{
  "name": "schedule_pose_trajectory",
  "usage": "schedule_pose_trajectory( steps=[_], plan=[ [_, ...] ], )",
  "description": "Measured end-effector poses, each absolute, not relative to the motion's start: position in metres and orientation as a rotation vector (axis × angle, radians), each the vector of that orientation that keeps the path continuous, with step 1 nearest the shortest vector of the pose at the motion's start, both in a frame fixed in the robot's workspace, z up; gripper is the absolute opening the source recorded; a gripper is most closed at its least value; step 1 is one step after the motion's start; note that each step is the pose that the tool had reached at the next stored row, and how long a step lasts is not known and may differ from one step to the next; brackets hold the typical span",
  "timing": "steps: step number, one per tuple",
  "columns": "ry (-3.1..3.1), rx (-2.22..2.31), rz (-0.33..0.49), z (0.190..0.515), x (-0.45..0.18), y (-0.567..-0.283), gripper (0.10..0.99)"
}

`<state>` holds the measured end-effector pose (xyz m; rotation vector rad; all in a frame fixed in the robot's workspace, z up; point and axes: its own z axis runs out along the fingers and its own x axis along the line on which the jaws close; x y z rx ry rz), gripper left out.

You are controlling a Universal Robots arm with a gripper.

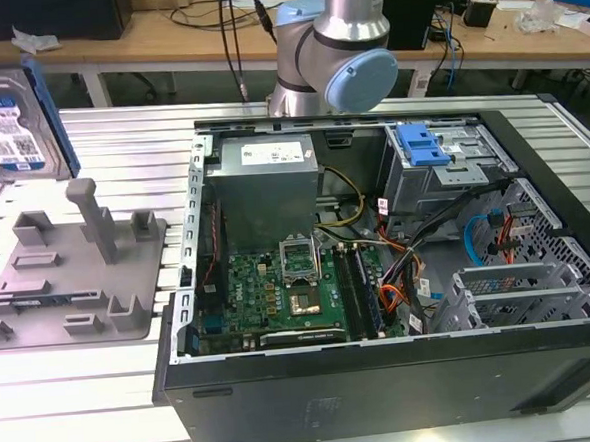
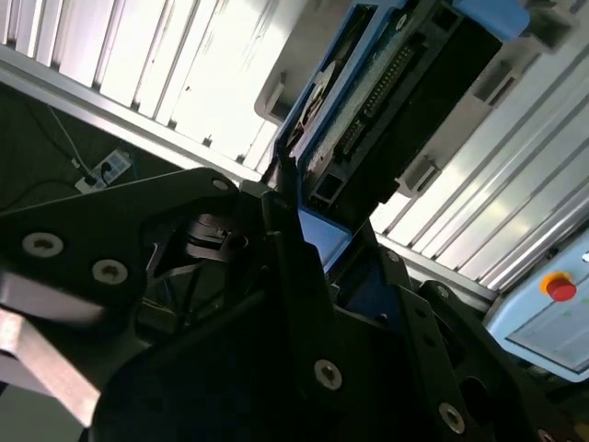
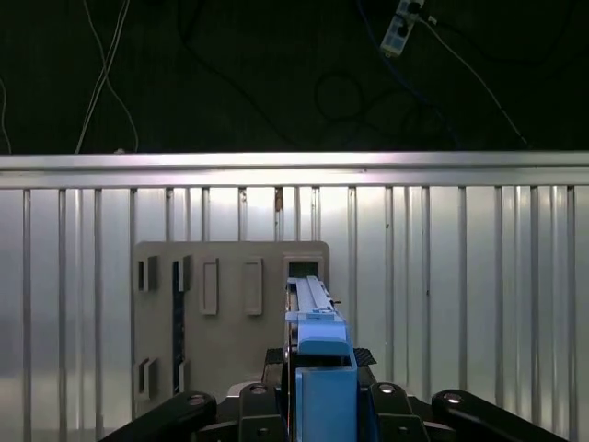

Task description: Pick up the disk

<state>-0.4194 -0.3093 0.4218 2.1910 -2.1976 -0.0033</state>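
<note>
The disk [image 1: 11, 128] stands upright on edge at the exterior view's far left, its white-and-blue label facing the camera and a blue rail along its side. It hangs just behind and above the grey holder [image 1: 67, 265] with upright posts. In the first wrist view I see the disk [image 3: 313, 304] edge-on with its blue rail, held between the gripper [image 3: 319, 368] fingers above the grey holder [image 3: 230, 276]. The second wrist view shows the disk [image 2: 405, 101] from its connector end, with a dark finger [image 2: 283, 198] pressed along its side. The gripper is shut on the disk.
An open computer case [image 1: 386, 396] lies on the slatted aluminium table [image 1: 86, 404], to the exterior view's right of the holder. A blue drive-bay bracket [image 1: 421, 148] sits inside it at the back. The arm's base [image 1: 330, 49] rises behind the case. Cluttered benches stand further back.
</note>
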Motion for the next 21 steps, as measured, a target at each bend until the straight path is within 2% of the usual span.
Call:
schedule_pose_trajectory(
  steps=[11, 21],
  plan=[
    [-2.198, 2.191, -0.003, 0.499, -0.419, -0.311, 0.365],
    [-2.198, 2.191, -0.003, 0.5, -0.419, -0.311, 0.365]
  ],
)
